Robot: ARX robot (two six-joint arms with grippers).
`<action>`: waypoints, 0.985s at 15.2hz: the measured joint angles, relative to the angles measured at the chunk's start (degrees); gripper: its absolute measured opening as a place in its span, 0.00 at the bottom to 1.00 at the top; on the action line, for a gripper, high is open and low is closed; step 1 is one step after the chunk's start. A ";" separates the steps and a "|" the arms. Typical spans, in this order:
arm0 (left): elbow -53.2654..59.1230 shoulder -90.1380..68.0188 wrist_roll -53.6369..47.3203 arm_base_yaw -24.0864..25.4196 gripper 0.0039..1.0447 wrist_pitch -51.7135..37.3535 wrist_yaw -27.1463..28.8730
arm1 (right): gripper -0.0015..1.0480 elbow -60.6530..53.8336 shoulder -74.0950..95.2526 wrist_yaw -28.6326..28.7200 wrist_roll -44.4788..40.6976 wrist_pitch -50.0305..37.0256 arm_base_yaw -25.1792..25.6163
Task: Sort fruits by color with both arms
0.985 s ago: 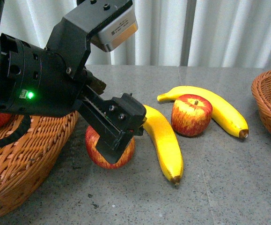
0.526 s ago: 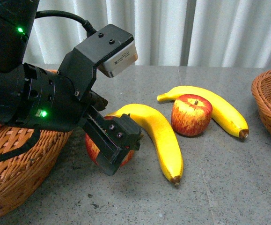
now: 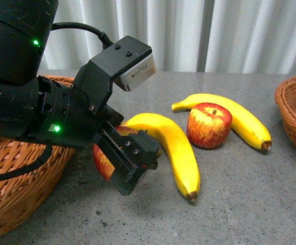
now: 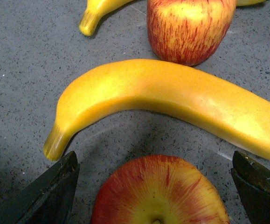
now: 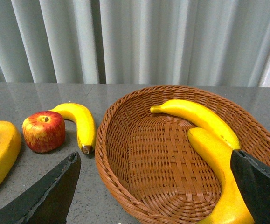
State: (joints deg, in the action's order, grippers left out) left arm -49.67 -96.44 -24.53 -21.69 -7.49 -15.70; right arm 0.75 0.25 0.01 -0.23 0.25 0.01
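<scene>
My left gripper (image 3: 136,162) is open and hangs over a red apple (image 3: 101,159) that lies by the left basket. In the left wrist view the apple (image 4: 159,192) sits between the two fingers (image 4: 51,196), apart from both. A banana (image 3: 176,148) lies just beyond this apple. A second apple (image 3: 209,125) leans on a second banana (image 3: 234,116) further back. My right gripper (image 5: 153,186) is open over the right basket (image 5: 139,154), which holds two bananas (image 5: 197,116). It is out of the front view.
A wicker basket (image 3: 20,184) stands at the front left, partly under my left arm. The right basket (image 3: 293,112) sits at the table's right edge. White curtains hang behind the grey table (image 3: 250,204).
My left gripper has come lower around the near apple. The fruits have not moved.
</scene>
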 joint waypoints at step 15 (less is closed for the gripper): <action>-1.49 5.31 4.39 -0.55 0.54 -4.00 2.89 | 0.94 -0.02 0.00 0.02 0.00 0.02 0.00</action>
State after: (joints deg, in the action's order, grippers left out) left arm -51.16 -91.13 -20.14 -22.24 -11.49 -12.82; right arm 0.73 0.25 0.03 -0.23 0.27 0.01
